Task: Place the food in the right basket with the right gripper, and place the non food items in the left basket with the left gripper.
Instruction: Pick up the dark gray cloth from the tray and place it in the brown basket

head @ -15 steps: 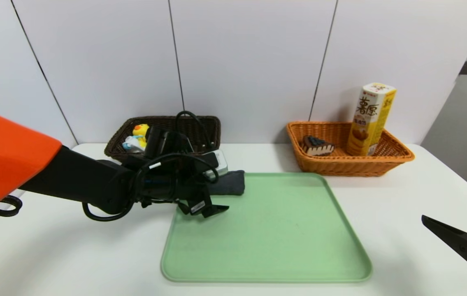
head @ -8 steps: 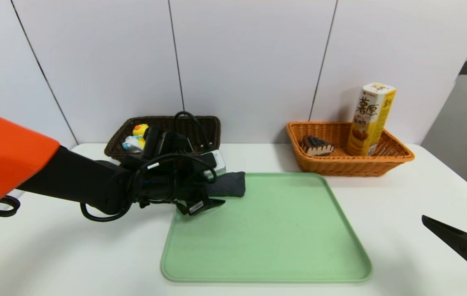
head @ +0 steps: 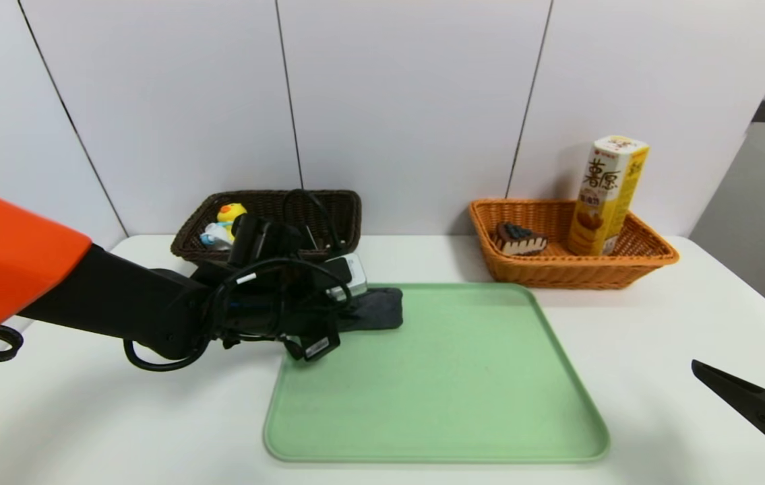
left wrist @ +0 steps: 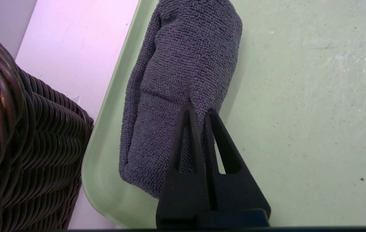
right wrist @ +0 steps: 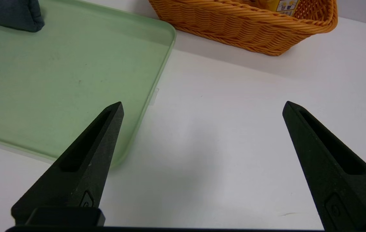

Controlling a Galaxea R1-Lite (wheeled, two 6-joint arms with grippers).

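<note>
Your left gripper (left wrist: 200, 111) clenches the dark rolled cloth (left wrist: 183, 71). Your right gripper (right wrist: 203, 108) hangs wide above the worktop (right wrist: 221, 154).

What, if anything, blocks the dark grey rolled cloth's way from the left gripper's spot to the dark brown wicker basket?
Only the dark brown wicker basket's raised side wall, beside the green tray; the left gripper already pinches the cloth.

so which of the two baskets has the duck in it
The dark brown basket, on the robot's left, holds the duck. The other basket is orange-tan and holds the cake and snack box.
</note>
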